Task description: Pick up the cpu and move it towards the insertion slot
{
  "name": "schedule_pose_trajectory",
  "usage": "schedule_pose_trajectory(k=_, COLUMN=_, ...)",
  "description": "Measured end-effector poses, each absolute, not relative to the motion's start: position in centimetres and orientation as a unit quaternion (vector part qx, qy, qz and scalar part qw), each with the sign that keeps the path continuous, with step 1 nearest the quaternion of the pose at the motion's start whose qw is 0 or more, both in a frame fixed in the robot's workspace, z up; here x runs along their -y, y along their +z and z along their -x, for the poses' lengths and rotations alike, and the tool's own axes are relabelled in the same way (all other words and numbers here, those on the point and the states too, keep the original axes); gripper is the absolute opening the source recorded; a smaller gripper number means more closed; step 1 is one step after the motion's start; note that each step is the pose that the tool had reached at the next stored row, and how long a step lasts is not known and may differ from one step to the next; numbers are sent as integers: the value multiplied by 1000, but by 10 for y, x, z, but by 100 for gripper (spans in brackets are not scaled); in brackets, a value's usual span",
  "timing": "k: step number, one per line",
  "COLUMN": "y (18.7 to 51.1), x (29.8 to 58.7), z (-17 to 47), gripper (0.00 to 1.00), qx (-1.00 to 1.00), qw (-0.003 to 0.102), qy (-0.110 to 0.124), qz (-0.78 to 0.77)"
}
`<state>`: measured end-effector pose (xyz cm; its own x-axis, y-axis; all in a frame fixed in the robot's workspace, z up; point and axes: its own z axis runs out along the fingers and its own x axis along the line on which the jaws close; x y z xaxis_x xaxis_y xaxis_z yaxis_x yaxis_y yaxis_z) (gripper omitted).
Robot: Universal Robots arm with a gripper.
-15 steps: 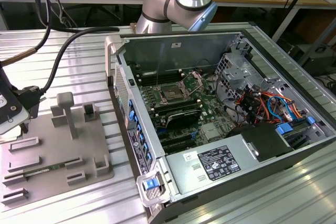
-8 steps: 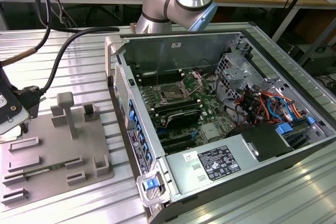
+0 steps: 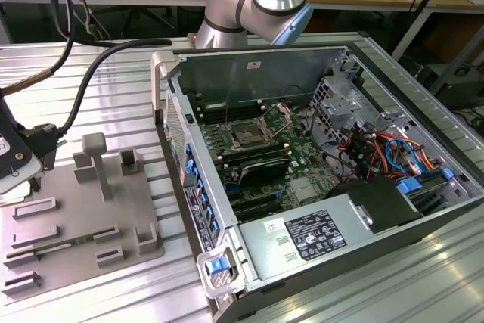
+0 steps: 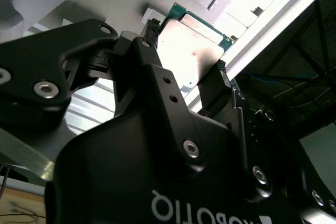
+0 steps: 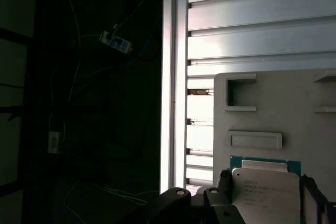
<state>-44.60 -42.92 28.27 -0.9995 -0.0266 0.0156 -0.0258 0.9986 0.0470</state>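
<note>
The cpu [image 5: 265, 192], a flat square chip with a pale silvery face and a green rim, sits between my gripper's [image 5: 265, 186] two black fingers [image 5: 224, 181] in both wrist views. The fingers press on its two opposite edges, so the gripper [image 4: 186, 51] is shut on the cpu [image 4: 191, 45]. It hangs just over the grey fixture plate [image 5: 273, 103]. In the exterior view the gripper [image 3: 26, 175] is at the far left. The insertion slot [image 3: 248, 134], with a silver frame, dark centre and raised bracket, lies inside the open computer case on the exterior view's right.
The grey fixture plate [image 3: 83, 217] has raised blocks and posts. The case's wall [image 3: 178, 149] stands between the plate and the slot. A power supply [image 3: 318, 236], cables and a drive cage fill the case's near side. The slatted table's edge [image 5: 173, 77] is close to the gripper.
</note>
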Motion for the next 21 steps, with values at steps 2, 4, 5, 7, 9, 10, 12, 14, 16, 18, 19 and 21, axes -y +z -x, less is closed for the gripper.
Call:
schedule_pose_trajectory(k=2, y=283, x=429, z=446, gripper=55, qx=1000, qw=8, qy=-23, qz=-13)
schedule_pose_trajectory(k=4, y=283, x=429, z=446, gripper=55, qx=1000, qw=8, qy=-24, qz=-13)
schedule_pose_trajectory(k=5, y=283, x=429, z=446, gripper=55, qx=1000, qw=8, qy=-24, qz=-13)
schedule_pose_trajectory(k=7, y=283, x=429, z=446, gripper=55, qx=1000, qw=8, qy=-24, qz=-13)
schedule_pose_trajectory(k=9, y=283, x=429, z=446, gripper=55, qx=1000, qw=8, qy=-25, qz=-13)
schedule_pose_trajectory(k=10, y=283, x=429, z=446, gripper=55, qx=1000, qw=8, qy=-25, qz=-13)
schedule_pose_trajectory(k=12, y=283, x=429, z=446, gripper=55, qx=1000, qw=8, qy=-25, qz=-13)
schedule_pose_trajectory(k=14, y=283, x=429, z=446, gripper=55, qx=1000, qw=8, qy=-25, qz=-13)
schedule_pose_trajectory(k=16, y=285, x=429, z=446, gripper=55, qx=1000, qw=8, qy=-25, qz=-13)
schedule_pose_trajectory(k=18, y=288, x=429, z=446, gripper=55, qx=1000, qw=8, qy=-25, qz=-13)
schedule_pose_trajectory(k=19, y=289, x=429, z=446, gripper=55, qx=1000, qw=8, qy=-25, qz=-13)
schedule_pose_trajectory(k=21, y=293, x=429, z=446, gripper=55, qx=1000, qw=8, qy=-25, qz=-13)
